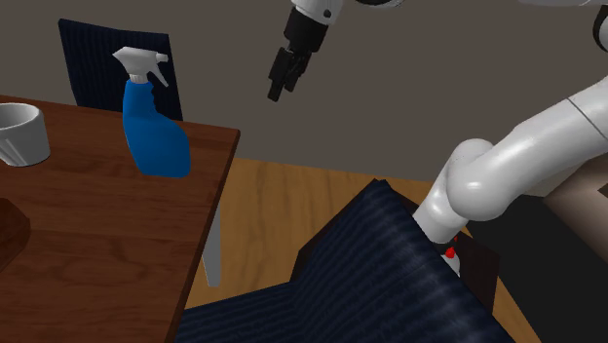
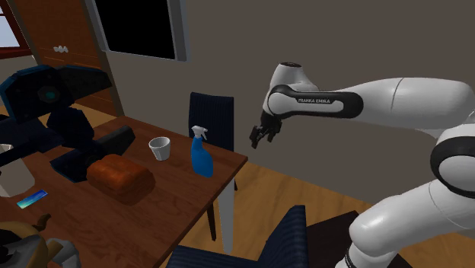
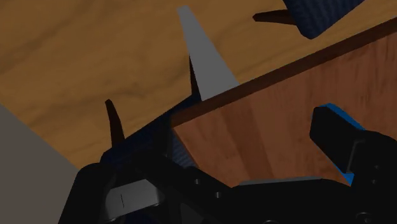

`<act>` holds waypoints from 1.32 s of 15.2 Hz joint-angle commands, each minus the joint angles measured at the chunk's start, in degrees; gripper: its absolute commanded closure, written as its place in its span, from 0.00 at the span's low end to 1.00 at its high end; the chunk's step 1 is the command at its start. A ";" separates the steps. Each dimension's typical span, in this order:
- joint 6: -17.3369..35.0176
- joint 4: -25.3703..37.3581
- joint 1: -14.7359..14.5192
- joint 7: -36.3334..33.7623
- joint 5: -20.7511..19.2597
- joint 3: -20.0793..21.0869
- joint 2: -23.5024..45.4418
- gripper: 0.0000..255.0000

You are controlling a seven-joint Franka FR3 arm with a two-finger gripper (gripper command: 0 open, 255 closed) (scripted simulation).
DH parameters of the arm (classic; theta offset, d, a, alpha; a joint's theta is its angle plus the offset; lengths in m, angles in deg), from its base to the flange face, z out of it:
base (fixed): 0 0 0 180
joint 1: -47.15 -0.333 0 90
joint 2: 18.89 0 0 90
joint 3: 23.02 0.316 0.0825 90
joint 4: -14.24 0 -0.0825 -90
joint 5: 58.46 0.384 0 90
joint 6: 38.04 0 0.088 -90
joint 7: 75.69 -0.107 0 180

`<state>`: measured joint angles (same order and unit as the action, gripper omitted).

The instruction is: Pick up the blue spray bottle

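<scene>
In the shoulder view the blue spray bottle (image 1: 154,132) stands upright near the desk's (image 1: 97,224) far edge, close to the far corner on this view's right. A white cup (image 1: 19,134) sits well apart from it toward the left edge. My end effector (image 1: 281,86) hangs in the air off that corner, touching nothing. I judge the step in hand to be the approach.

In the second exterior view the bottle sits between the cup and the end effector, and nothing stands on its corner side. The fingers look parted, so the end effector is released and empty. I would bring it in over that corner and aim for the narrower upper body just under the white trigger head (image 2: 199,132), since the broad base may not fit between the fingers.

In the wrist view the desk's corner lies ahead. A strip of bright blue edges one finger (image 3: 340,143), and I take it for the bottle, off to one side. I should centre it between the fingers before clenching, because a brush from one finger could topple something this tall.
</scene>
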<state>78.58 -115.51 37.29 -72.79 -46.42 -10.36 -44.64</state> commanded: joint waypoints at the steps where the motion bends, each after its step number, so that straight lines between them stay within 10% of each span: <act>1: 3.13 1.24 -0.79 0.42 -0.04 1.36 2.53 0.00; 20: 23.12 15.42 -6.40 -3.48 -11.57 13.55 24.23 0.00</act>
<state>101.02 -99.69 30.93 -76.26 -57.84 3.13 -20.57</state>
